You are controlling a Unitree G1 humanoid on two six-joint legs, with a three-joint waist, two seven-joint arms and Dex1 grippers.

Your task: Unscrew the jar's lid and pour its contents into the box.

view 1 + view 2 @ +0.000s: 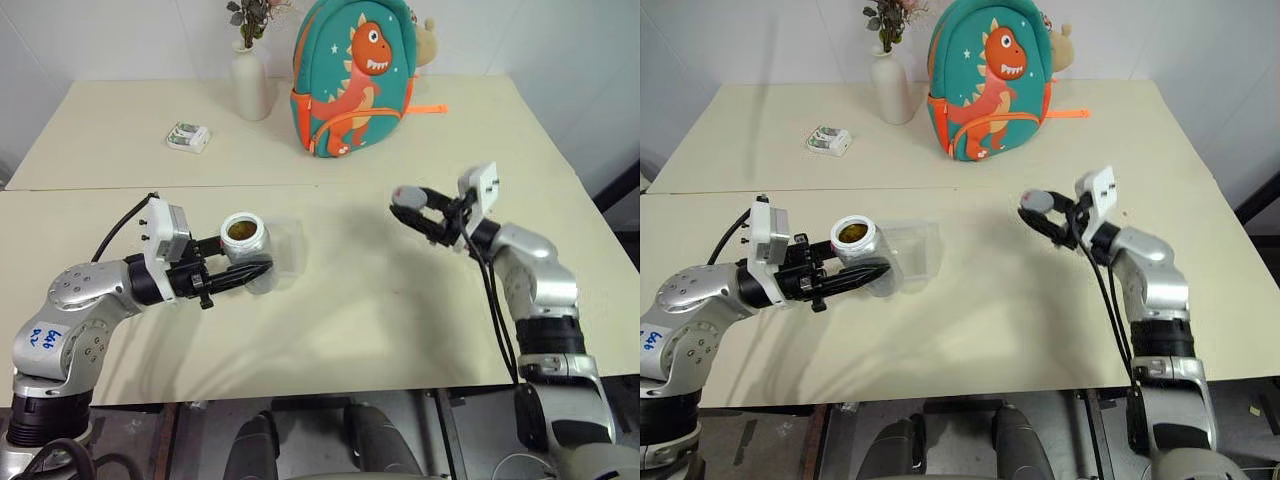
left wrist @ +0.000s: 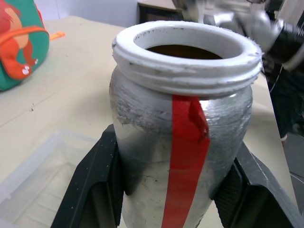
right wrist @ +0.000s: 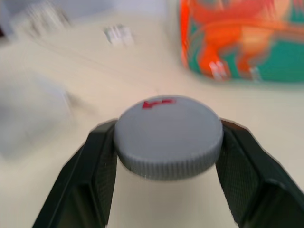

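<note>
My left gripper (image 1: 246, 274) is shut on the jar (image 1: 243, 243), a small silver cylinder with a red strip (image 2: 186, 152) down its side. I hold it upright with its mouth open; something brown (image 2: 183, 51) shows inside. The box (image 1: 286, 250), a shallow clear tray, lies on the table just behind and beside the jar. Out to the right, above the table, my right gripper (image 1: 414, 210) is shut on the round grey lid (image 3: 168, 135), well apart from the jar. The lid (image 1: 407, 194) has a small red mark on top.
A white vase (image 1: 250, 88) with flowers, a teal dinosaur backpack (image 1: 355, 80) and a small white-and-green packet (image 1: 188, 136) stand on the far table. A seam (image 1: 330, 186) runs between the two tables.
</note>
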